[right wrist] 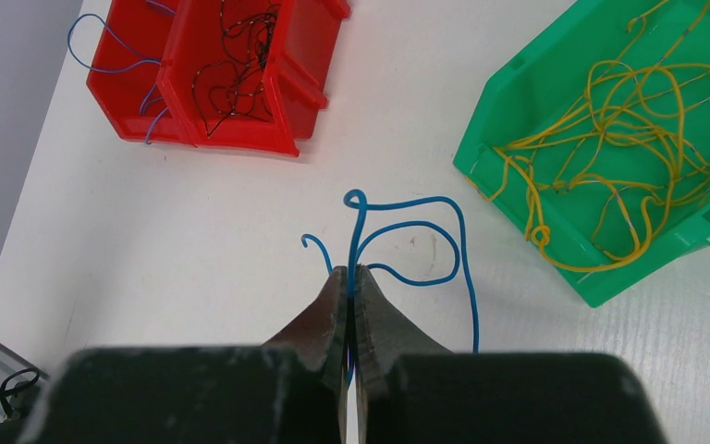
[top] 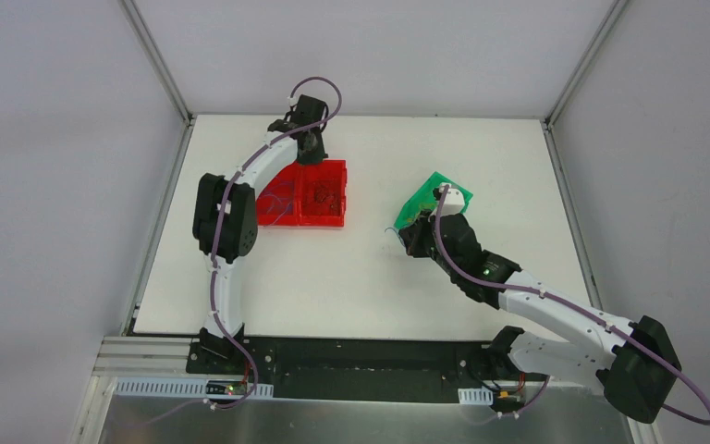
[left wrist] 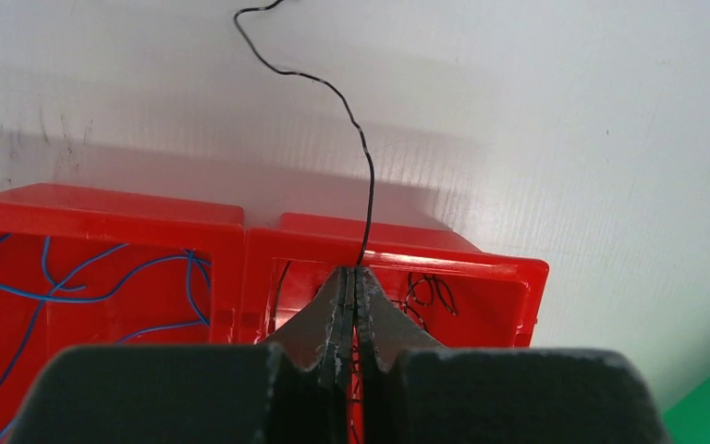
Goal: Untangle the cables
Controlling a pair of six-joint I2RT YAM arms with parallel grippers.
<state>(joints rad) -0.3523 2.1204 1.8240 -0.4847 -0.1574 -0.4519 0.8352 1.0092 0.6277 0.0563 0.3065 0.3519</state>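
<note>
In the left wrist view my left gripper (left wrist: 356,272) is shut on a thin black cable (left wrist: 371,194), which rises from the fingertips over the white table. Under the gripper stand two red bins (left wrist: 397,239): one holds black cables (left wrist: 430,291), the other blue cables (left wrist: 83,296). From above, this gripper (top: 310,141) hangs over the far edge of the red bins (top: 322,220). My right gripper (right wrist: 351,270) is shut on a looping blue cable (right wrist: 356,231) held above the table. That gripper (top: 410,242) sits just in front of the green bin (top: 425,199).
The green bin (right wrist: 536,254) to the right holds a tangle of yellow cables (right wrist: 610,139). The red bins (right wrist: 240,134) lie far left, with a black tangle (right wrist: 240,65) inside one and blue strands (right wrist: 153,102) spilling over the side. White walls enclose the table.
</note>
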